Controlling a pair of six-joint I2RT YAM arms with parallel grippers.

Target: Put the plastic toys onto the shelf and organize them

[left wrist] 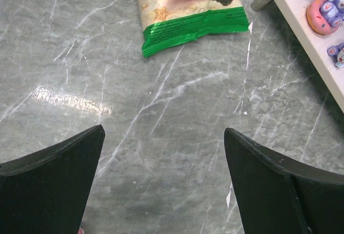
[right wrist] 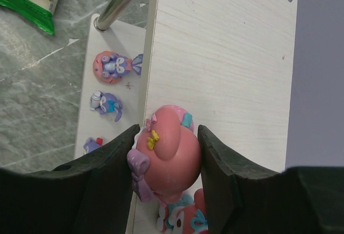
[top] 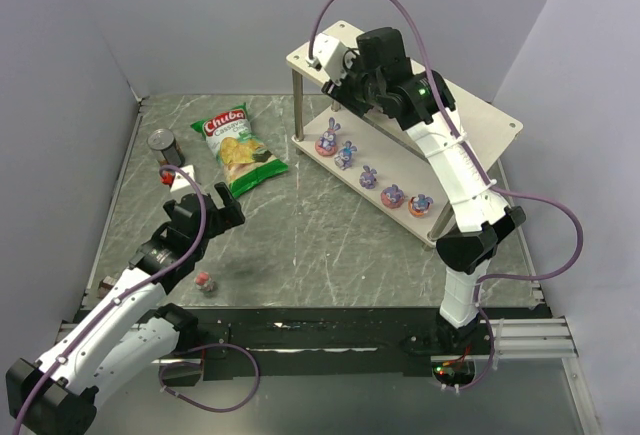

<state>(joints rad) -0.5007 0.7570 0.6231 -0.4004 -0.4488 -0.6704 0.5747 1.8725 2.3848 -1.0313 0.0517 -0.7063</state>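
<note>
Nearest, close beside the left arm: a lone pink-red toy (top: 204,281) lying on the grey marbled table (top: 330,245), well apart from the shelf (top: 490,120). Just beyond, hovering over bare table: the left end effector (left wrist: 164,132), fingers spread wide with nothing between them, aimed toward the green chip bag (top: 238,147). Farther back, lying flat on the table: that chip bag, with a dark can (top: 162,141) standing to its left near the wall. To the right of the bag, standing at an angle: the two-tier shelf, pale boards on thin metal posts. Lined up along the front edge of its lower board, each a little apart from the next: five purple toys (top: 369,176) with bunny ears, some with orange-pink bases. Farthest, reaching over the near-left end of the upper board: the right end effector (right wrist: 167,132), clamped from both sides on a rounded pink toy (right wrist: 172,164) with a purple bow and a small yellow detail. Cannot tell whether that toy touches the board. Just beside it, at the bottom edge of the right wrist view and partly hidden: another pink toy (right wrist: 183,220) with teal bows.
</note>
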